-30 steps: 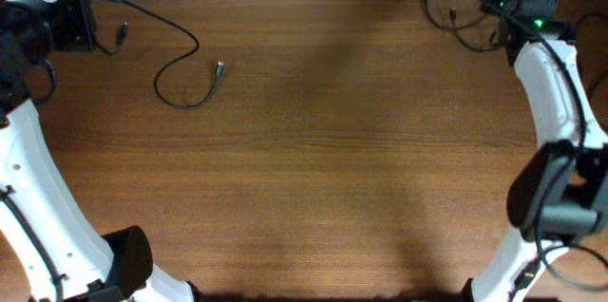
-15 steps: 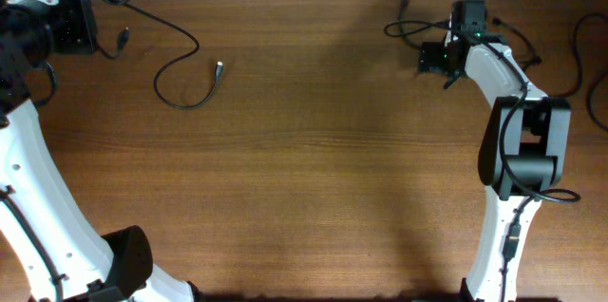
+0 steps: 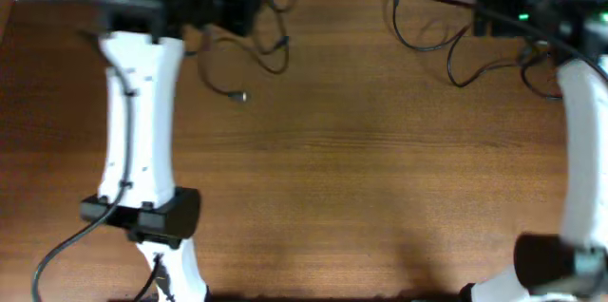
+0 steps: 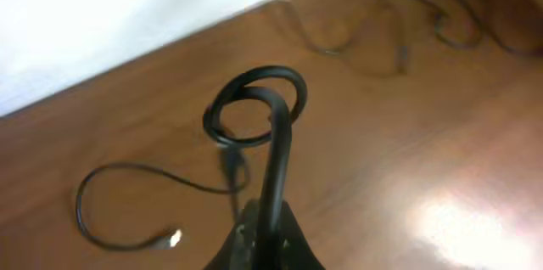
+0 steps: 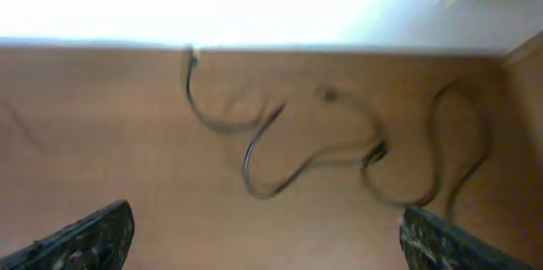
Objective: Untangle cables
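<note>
the left gripper [image 4: 263, 229] is pinched tight on a thin black bendy cord [image 4: 254, 109]. the cord curls into a loop above the gripper's tips. a small silver plug [image 3: 237, 96] lies close by on the brown wooden table [image 3: 361, 179], at about 11 o'clock. more thin black cords [image 5: 280, 155] lie loose at 1 o'clock. the right gripper [image 5: 271, 240] hangs over them, its fingers [image 5: 93, 236] wide apart.
</note>
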{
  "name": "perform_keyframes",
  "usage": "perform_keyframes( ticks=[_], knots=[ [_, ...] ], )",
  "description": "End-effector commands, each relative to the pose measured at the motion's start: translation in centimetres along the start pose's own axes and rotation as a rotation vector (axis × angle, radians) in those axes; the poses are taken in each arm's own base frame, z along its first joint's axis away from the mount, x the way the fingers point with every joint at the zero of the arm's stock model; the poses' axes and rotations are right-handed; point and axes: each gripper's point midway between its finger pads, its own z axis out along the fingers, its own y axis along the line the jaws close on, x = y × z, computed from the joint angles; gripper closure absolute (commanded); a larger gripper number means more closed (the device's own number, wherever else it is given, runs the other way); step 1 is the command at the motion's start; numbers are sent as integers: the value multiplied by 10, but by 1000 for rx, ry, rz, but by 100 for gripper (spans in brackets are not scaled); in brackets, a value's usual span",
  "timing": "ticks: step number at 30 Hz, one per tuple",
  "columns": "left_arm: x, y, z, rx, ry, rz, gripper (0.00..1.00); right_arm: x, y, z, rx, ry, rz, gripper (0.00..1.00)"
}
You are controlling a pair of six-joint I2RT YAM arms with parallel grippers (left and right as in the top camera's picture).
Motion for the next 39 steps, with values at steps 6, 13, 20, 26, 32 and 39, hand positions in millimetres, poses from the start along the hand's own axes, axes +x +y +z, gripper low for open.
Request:
perform_keyframes(
  ticks=[6, 13, 20, 26, 32, 39],
  knots=[
    [65, -200, 81, 357, 307, 242, 100, -17, -23, -86, 64, -136, 18, 1],
    [78, -280, 109, 434, 285, 439, 100, -15, -23, -85, 63, -130, 17, 1],
    [6, -241, 76, 305, 50, 387, 1, -13, -22, -85, 58, -122, 17, 1],
    [-13, -176, 57, -42, 21, 334, 1, -12, 12, -80, -134, -114, 2, 1],
    [-71, -100, -90, -276, -312, 198, 1, 67, 128, 35, -306, 249, -173, 1],
    [-54, -43, -134, -417, -303, 68, 1, 169, 270, 96, -470, 484, -492, 1]
  ],
)
